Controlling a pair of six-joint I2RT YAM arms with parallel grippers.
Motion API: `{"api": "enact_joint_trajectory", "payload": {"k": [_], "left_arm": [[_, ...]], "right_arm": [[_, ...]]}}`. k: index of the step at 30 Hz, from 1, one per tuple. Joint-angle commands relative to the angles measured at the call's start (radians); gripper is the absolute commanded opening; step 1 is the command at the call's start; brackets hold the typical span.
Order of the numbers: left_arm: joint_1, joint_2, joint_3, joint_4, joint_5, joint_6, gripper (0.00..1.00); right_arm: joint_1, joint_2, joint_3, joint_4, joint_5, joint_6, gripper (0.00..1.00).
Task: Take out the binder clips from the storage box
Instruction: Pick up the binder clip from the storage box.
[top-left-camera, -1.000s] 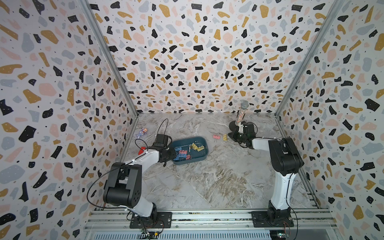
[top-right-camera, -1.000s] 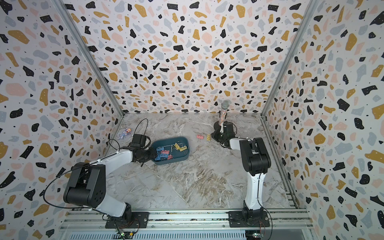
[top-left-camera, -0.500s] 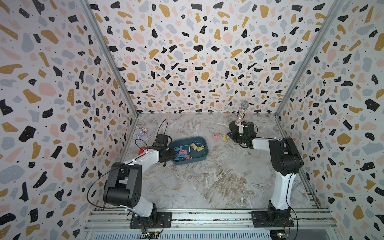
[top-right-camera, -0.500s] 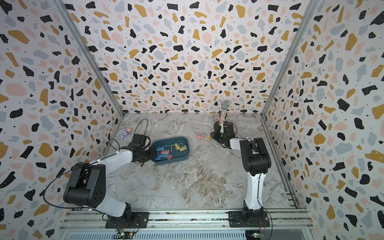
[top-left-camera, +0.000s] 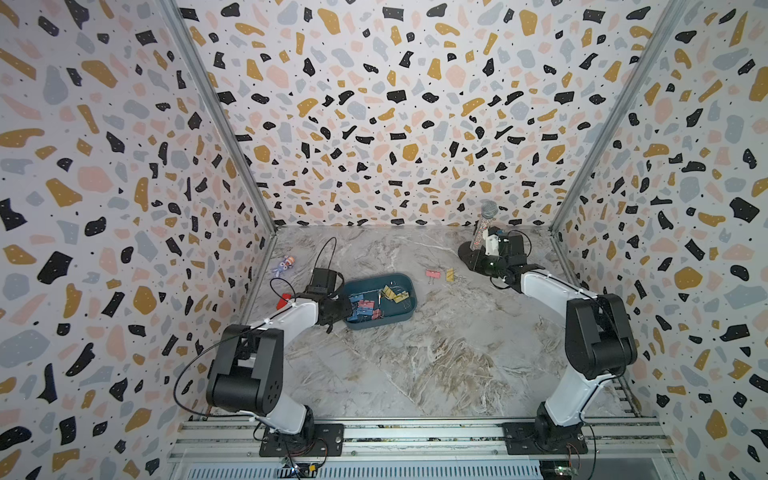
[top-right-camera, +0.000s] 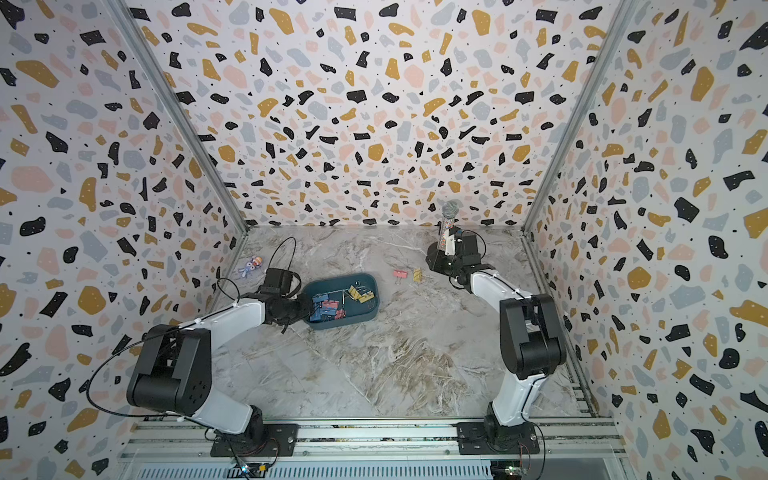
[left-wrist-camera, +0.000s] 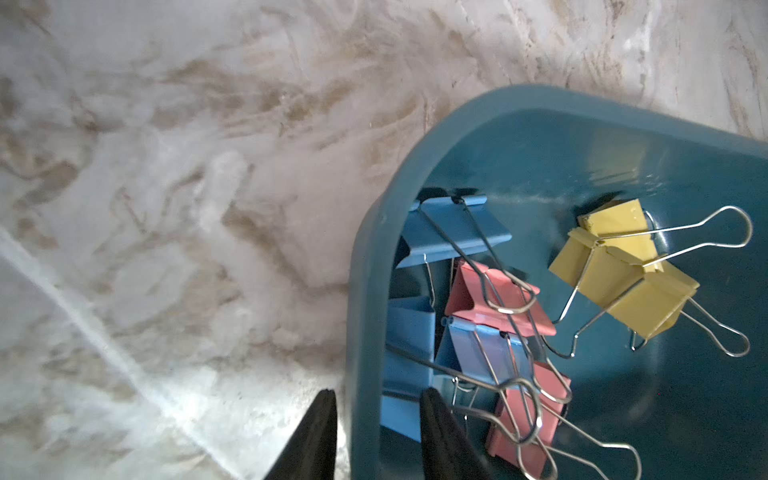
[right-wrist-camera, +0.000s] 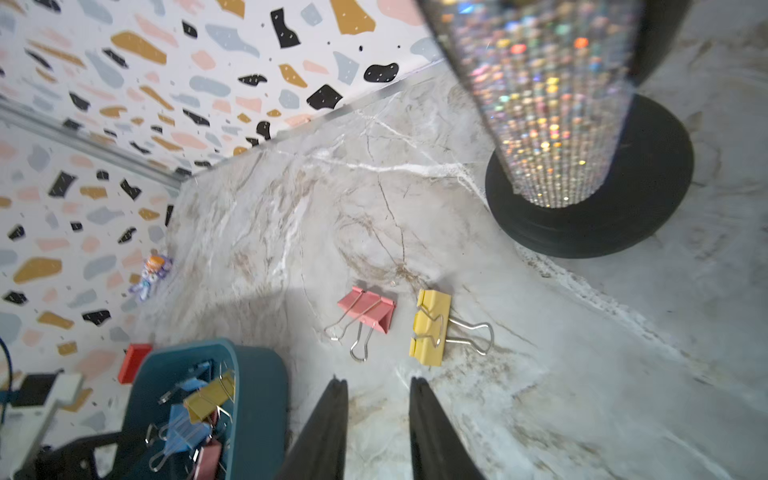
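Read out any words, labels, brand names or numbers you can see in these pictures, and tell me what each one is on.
None: no text can be read in any view.
Pastel pink, yellow and blue metal binder clips: plain.
Dark teal plastic storage box: no label.
Glittery microphone on a round black base: no brand showing.
Small purple toy figure: too blurred to tell.

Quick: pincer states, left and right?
Left pincer: astride the storage box wall; grip cannot be told.
Right pincer: open, empty.
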Motion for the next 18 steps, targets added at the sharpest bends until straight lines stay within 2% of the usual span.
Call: {"api": "enact_joint_trajectory", "payload": {"k": [1,10,18], "left_arm": [[0.004,-0.035,0.002,0.004,-0.006,0.0,0.37],[0.005,-0.044,0.001,0.005,-0.007,-0.002,0.34],[0.005,-0.046,0.0,0.005,-0.008,-0.002,0.33]], "right_arm": [[0.086,-0.034,0.073,-0.161,-0.003,-0.168,0.3],[0.265,0.084,0.233,-0.255,-0.041,-0.298,0.3],[0.34,0.226,0.359,-0.276,-0.057,-0.302,0.3]]}}
